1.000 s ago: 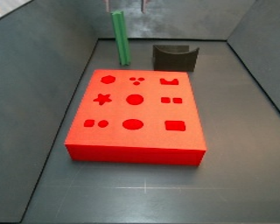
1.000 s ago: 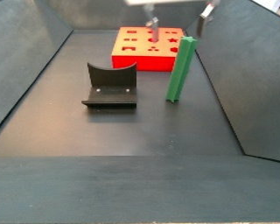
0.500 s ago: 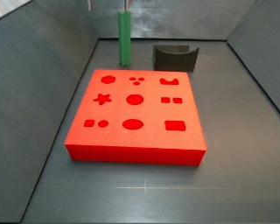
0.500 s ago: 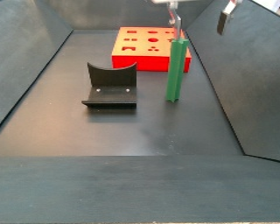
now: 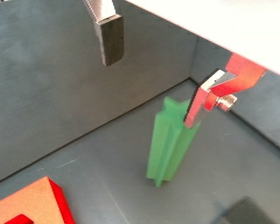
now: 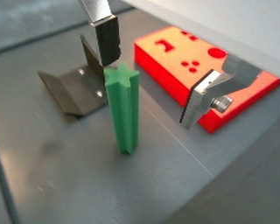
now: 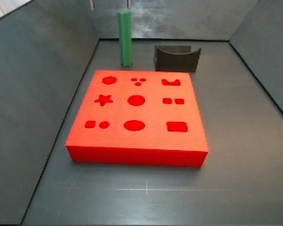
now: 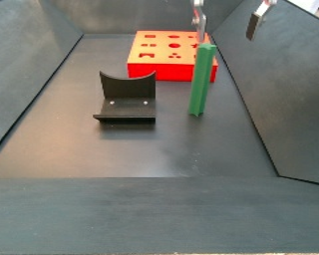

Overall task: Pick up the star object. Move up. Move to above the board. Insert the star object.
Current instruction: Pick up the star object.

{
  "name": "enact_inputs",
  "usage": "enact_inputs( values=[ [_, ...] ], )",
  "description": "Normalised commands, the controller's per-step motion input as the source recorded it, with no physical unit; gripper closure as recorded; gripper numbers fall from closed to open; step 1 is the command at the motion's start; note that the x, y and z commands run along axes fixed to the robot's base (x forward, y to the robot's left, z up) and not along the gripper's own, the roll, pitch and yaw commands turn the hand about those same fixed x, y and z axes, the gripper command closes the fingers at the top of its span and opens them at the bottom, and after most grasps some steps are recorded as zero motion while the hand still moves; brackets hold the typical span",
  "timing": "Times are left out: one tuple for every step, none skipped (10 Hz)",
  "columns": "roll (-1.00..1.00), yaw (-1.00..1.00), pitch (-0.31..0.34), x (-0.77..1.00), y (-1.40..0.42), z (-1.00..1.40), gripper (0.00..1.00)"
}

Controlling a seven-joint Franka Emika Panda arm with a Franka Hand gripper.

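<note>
The star object [image 8: 201, 80] is a tall green peg standing upright on the dark floor, to the right of the dark grey curved holder [image 8: 125, 97]. It also shows in the side view [image 7: 125, 40] and in both wrist views [image 5: 166, 149] [image 6: 125, 109]. The board [image 7: 138, 115] is a flat red block with shaped holes, also seen in a side view [image 8: 169, 52] and a wrist view [image 6: 184, 61]. My gripper [image 8: 225, 33] is open just above and to one side of the peg's top, which is close to the dark-padded finger [image 6: 108, 44]. It holds nothing.
The holder [image 7: 177, 58] stands beside the peg, behind the board. Sloping grey walls [image 8: 43, 70] close in the floor on all sides. A corner of the board shows in a wrist view [image 5: 31, 203].
The gripper moved sideways from over the peg's top, leaving one finger near it, during the first half second. It has barely moved since. The peg was leaning and now stands upright; the board has not moved.
</note>
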Motion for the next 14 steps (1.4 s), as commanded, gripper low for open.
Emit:
enact_inputs(
  values=[
    [0.0,-0.19,-0.26,0.25,0.24,0.9,0.0],
    [0.0,-0.15,-0.057,0.21,0.16,0.06,0.0],
    [0.02,-0.1,-0.06,0.31,0.0,-0.38,0.0],
    [0.0,-0.1,-0.051,0.36,0.05,-0.43,0.0],
    [0.0,-0.14,-0.037,0.41,0.0,-0.5,0.0],
    [0.0,-0.15,-0.044,0.31,0.0,-0.37,0.0],
    [0.0,-0.15,-0.047,0.21,0.0,-0.3,0.0],
    [0.03,-0.09,-0.033,0.05,-0.05,-0.2,0.0],
    [0.03,-0.02,-0.027,0.0,-0.06,-0.2,0.0],
    [0.03,0.0,-0.05,0.0,-0.01,-0.45,0.0],
    [0.05,0.0,-0.129,0.0,0.0,-0.62,0.0],
    [0.0,0.0,-0.144,0.0,0.0,-0.65,0.0],
    [0.01,0.0,-0.15,0.0,0.0,-0.55,0.0],
    [0.01,0.0,-0.144,0.0,0.0,-0.45,0.0]
  ],
)
